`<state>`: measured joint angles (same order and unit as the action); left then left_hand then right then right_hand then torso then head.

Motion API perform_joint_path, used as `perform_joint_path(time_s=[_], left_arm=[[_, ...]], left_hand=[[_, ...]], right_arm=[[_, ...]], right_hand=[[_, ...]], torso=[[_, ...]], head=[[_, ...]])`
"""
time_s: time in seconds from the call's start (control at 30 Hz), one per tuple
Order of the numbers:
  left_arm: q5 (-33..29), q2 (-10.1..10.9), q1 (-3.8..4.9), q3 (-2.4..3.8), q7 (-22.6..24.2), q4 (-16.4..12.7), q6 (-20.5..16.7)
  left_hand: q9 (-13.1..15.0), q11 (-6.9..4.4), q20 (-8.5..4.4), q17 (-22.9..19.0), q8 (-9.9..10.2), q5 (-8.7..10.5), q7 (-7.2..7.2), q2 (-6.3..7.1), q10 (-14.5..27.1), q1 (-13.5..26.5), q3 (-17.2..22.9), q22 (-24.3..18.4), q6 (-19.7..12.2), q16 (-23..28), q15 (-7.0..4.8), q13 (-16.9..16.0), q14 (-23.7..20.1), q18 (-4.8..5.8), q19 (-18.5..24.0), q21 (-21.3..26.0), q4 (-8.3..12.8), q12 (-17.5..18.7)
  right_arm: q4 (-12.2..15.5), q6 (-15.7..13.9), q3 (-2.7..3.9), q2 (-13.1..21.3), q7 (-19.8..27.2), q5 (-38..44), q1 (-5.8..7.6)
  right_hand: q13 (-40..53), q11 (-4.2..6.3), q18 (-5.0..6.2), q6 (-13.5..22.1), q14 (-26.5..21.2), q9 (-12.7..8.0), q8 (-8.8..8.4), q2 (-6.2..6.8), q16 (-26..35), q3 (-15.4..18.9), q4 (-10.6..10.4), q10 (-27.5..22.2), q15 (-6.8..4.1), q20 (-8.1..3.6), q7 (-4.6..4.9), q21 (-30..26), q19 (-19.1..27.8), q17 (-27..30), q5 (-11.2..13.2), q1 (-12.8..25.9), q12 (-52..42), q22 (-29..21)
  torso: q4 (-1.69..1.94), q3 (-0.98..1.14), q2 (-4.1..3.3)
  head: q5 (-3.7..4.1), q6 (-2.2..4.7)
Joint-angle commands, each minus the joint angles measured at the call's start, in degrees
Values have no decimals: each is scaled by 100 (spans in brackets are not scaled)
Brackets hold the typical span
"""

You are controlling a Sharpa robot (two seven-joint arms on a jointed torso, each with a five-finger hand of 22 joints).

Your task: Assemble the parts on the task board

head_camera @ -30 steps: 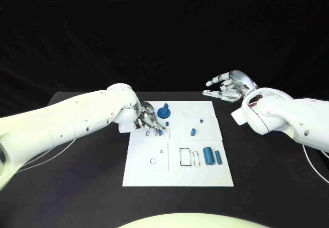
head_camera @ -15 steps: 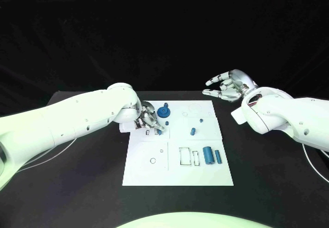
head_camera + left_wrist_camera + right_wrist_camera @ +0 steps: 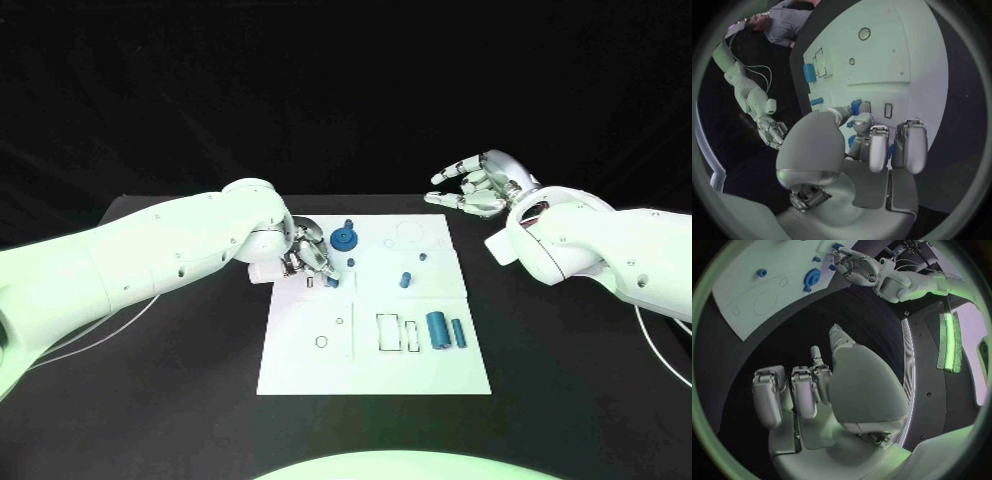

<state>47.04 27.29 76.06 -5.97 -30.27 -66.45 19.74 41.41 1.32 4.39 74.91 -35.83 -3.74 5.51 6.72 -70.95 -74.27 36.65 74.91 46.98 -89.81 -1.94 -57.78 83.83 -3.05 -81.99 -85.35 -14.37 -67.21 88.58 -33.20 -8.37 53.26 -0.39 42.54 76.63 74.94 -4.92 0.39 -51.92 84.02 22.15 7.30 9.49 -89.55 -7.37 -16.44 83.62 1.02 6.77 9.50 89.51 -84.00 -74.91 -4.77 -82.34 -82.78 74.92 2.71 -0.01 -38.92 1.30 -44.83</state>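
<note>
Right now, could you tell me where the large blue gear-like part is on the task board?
In the head view the gear-like part sits near the far edge of the task board, on its left half, just right of the left hand.

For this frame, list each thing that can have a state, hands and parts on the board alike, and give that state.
left hand: over the task board's left edge, fingers pinching a small blue part.
right hand: off the board, above the table, holding nothing, fingers apart.
task board: flat on the table.
blue gear: seated on the board.
two blue cylinders: lying side by side on the board.
small blue peg: on the board, untouched.
</note>
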Motion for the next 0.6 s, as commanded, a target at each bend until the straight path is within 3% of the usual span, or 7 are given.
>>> perform_joint_path(time_s=[0.03,0.17,0.33,0.43,0.5,0.6], left_arm=[[-220,49,1,1,20,-78,-81],[-295,161,3,3,24,-218,-219],[-357,369,10,39,31,-483,-462],[-358,491,15,61,39,-635,-611],[-317,572,17,71,47,-739,-725],[-210,667,17,77,62,-869,-905]], left_hand=[[215,-3,-13,1509,-69,-26,19,19,-47,222,1069,474,-30,-19,-10,-3,617,57,-13,-29,939,25],[310,-5,-14,1509,-89,-75,19,57,-66,352,1291,502,-3,-19,-14,-10,617,63,-33,-42,1106,29],[433,-24,-27,1509,-122,-294,4,132,-126,550,1534,502,61,-19,-31,-43,617,60,-31,-43,1292,10],[484,-38,-38,1509,-131,-466,-10,173,-164,640,1602,521,100,-19,-44,-63,617,64,-46,-52,1360,-3],[527,-56,-53,1509,-140,-722,-26,227,-215,715,1645,550,152,-19,-61,-100,617,70,-69,-65,1422,-28],[565,-77,-71,1509,-138,-958,-48,281,-257,781,1675,601,211,-19,-81,-120,617,82,-110,-88,1477,-37]], right_arm=[[5,99,0,0,16,52,0],[7,98,-1,7,16,52,0],[9,96,-1,15,19,53,0],[10,96,-2,21,21,53,0],[11,96,-2,26,23,53,0],[17,91,-2,35,25,53,0]], right_hand=[[866,18,-17,0,550,8,33,-22,23,26,11,-4,-51,-31,2,-32,-559,-1319,3,26,20,1457],[871,20,-18,2,550,8,38,-32,24,24,16,2,-52,-32,0,-28,-561,-1319,3,21,13,1460],[867,20,-17,3,549,8,40,-34,26,25,17,-1,-53,-33,0,-33,-558,-1314,3,21,18,1457],[868,20,-16,4,549,8,41,-34,26,25,18,0,-53,-33,0,-36,-557,-1312,4,21,16,1455],[868,20,-16,4,549,8,41,-34,26,25,18,0,-53,-33,0,-36,-557,-1312,4,21,16,1455],[868,20,-16,4,549,8,41,-34,26,25,18,0,-53,-33,0,-36,-557,-1312,4,21,16,1455]], torso=[[-1,9,0],[2,7,1],[6,12,4],[11,10,10],[13,8,14],[10,10,10]], head=[[-26,29],[-31,26],[-50,26],[-46,19],[-57,22],[-63,35]])
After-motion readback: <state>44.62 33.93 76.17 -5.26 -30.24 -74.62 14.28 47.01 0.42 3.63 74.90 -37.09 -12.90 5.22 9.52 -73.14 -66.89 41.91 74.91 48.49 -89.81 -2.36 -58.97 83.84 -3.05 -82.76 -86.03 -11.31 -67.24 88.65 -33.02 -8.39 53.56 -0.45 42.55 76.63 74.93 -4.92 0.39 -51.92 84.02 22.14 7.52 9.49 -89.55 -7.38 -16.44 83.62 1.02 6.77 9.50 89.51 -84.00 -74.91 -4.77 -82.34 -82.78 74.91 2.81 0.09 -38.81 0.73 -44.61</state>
